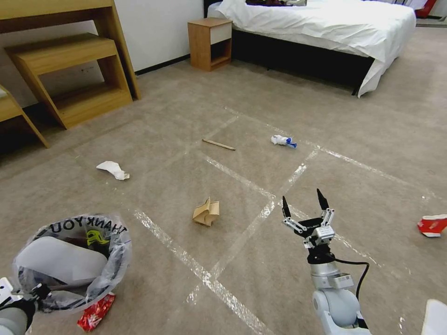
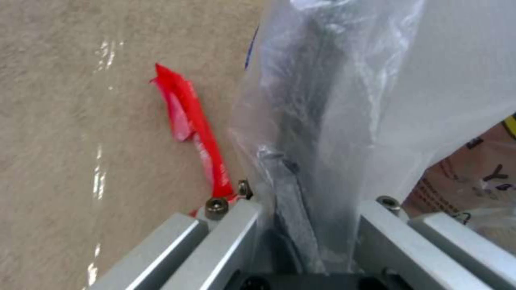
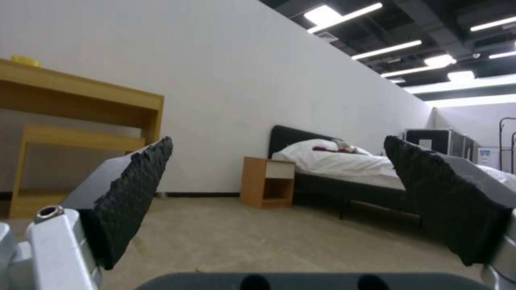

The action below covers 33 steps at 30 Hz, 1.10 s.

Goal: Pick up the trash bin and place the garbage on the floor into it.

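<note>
The left gripper (image 2: 301, 225) was clamped on the rim of the trash bin (image 1: 70, 263), held low at the robot's left; the right gripper (image 1: 302, 202) hovered with fingers spread, empty — the brown cardboard scrap (image 1: 206, 212) lay on the floor (image 1: 372, 139) just to its left, nearer than any other litter.

Trash bin (image 1: 70, 260) at 8 o'clock, upright, clear "THANK YOU" bag liner, white sheet inside. Red wrapper (image 1: 96, 312) on the floor (image 1: 186, 121) touching its base (same wrapper (image 2: 193, 133) in the left wrist view). Brown cardboard scrap (image 1: 206, 212) near centre. Crumpled white paper (image 1: 113, 170) at 10. Wooden stick (image 1: 219, 144) at 12, white-blue wad (image 1: 283, 141) at 1. Red-white piece (image 1: 433, 225) at 3.
</note>
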Available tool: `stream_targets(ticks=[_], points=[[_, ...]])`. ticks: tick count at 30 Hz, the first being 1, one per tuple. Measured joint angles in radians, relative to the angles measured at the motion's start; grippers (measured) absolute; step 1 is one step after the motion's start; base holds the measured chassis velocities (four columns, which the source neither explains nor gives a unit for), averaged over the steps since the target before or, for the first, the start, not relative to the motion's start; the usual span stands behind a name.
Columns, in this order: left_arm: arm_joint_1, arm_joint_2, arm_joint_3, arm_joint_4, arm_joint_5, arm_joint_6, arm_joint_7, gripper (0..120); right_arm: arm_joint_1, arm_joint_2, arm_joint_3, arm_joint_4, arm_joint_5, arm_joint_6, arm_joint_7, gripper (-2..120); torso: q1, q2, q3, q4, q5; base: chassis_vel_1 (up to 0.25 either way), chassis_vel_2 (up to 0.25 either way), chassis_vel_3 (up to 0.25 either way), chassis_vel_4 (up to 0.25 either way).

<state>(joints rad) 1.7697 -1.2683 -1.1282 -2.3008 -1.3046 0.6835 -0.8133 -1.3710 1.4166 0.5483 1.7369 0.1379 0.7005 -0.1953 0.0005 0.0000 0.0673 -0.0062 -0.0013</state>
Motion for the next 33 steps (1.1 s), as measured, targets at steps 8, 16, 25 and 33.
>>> stream_targets(ticks=[8,16,25,33], points=[[-0.007,0.012,-0.002,0.013,-0.005,-0.005,0.0,0,0.008,0.002,-0.003,-0.009,-0.007,-0.004,-0.002,100,0.0,0.0,0.0,0.0001,-0.0001,-0.128,0.157,0.153,-0.147],[-0.011,0.016,0.001,0.018,-0.007,-0.009,0.0,0,0.01,0.005,-0.005,-0.023,-0.013,-0.002,-0.003,100,0.0,0.0,0.0,0.0,-0.0001,-0.131,0.134,0.131,-0.133],[-0.02,0.035,-0.003,0.035,-0.014,-0.015,-0.001,0,0.025,0.018,-0.012,-0.039,-0.023,-0.003,-0.011,100,0.0,0.0,0.0,0.0001,0.0001,-0.147,0.143,0.16,-0.144],[-0.023,0.041,-0.004,0.038,-0.022,-0.017,-0.001,0,0.032,0.02,-0.013,-0.048,-0.027,-0.004,-0.013,100,0.0,0.0,0.0,0.0,-0.0003,-0.171,0.162,0.17,-0.165]])
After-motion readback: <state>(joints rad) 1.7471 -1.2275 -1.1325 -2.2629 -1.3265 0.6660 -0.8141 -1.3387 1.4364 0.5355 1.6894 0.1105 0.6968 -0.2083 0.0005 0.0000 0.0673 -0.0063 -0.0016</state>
